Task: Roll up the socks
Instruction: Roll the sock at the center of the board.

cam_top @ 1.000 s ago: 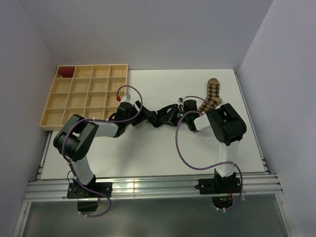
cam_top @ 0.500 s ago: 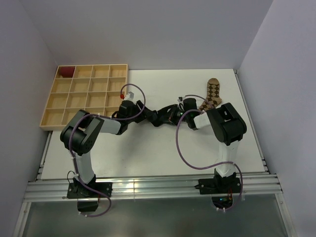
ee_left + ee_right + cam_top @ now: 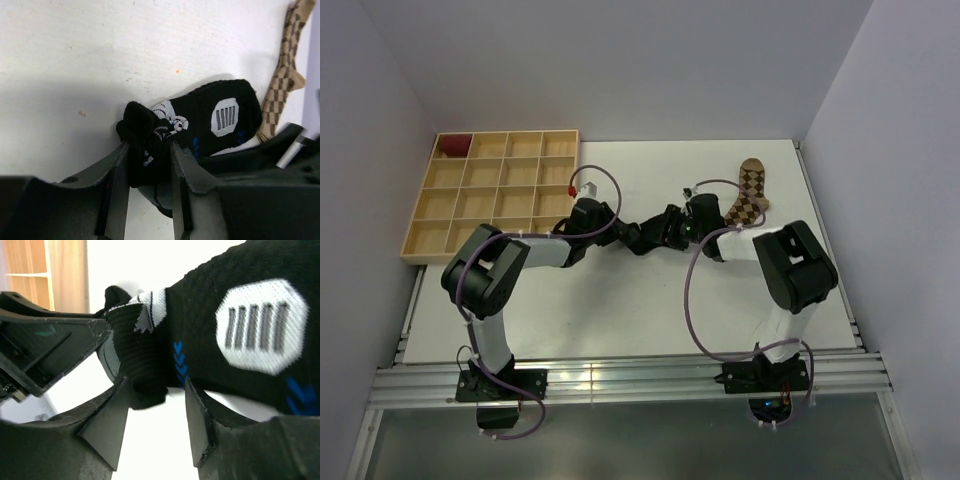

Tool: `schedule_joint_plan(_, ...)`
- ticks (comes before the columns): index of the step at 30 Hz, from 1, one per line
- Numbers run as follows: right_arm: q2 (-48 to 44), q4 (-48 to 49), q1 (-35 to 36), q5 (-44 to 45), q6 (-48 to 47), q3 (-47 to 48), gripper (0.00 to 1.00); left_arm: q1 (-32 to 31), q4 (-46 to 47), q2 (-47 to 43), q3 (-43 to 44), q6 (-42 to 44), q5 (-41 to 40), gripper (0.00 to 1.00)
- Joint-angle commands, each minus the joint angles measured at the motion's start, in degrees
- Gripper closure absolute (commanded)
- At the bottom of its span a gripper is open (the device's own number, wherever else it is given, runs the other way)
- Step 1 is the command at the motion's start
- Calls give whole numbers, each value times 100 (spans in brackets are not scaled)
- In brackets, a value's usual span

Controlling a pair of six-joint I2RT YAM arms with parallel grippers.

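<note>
A black sock (image 3: 645, 238) with white and blue marks lies partly rolled at mid-table between my two grippers. In the left wrist view my left gripper (image 3: 149, 150) is shut on the sock's bunched, rolled end, and the flat part of the black sock (image 3: 225, 115) stretches away to the right. My right gripper (image 3: 155, 385) stands open, its fingertips flanking a hanging fold of the black sock (image 3: 250, 330) without pinching it. From above, the left gripper (image 3: 620, 232) and right gripper (image 3: 672, 226) face each other closely. A brown argyle sock (image 3: 748, 195) lies flat at the back right.
A wooden compartment tray (image 3: 578, 170) sits at the back left, with a red item (image 3: 453, 146) in its far-left corner cell. The argyle sock (image 3: 285, 80) lies just past the black sock. Grey walls enclose the white table (image 3: 620, 310).
My right gripper has opened and let go of the black sock. My left gripper has moved right and narrowed onto the sock's rolled end.
</note>
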Motion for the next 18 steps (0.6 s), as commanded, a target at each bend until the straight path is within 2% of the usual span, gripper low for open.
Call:
schedule_joint_plan(1,-885,-271,238,1212,-948,-293,44,-202,-1504,-17,17,357,-591,68)
schedule_joint_plan(3,-1185,-174,439,1678,-1247,-513,41,-272,-1749,-8,97,357,-714,68)
schedule_joint_plan(7,-1713,45,1002,2819,-2422,-663,38,-360,-1970,1,237,366,-837,68)
schedule_joint_plan(10,-1688,169,1415,3042,-3040,-629,37,-404,-2119,10,343,384,-890,68)
schedule_joint_plan(18,-1161,143,1785,3113,-3455,-180,36,-440,-2225,1,396,322,-890,68)
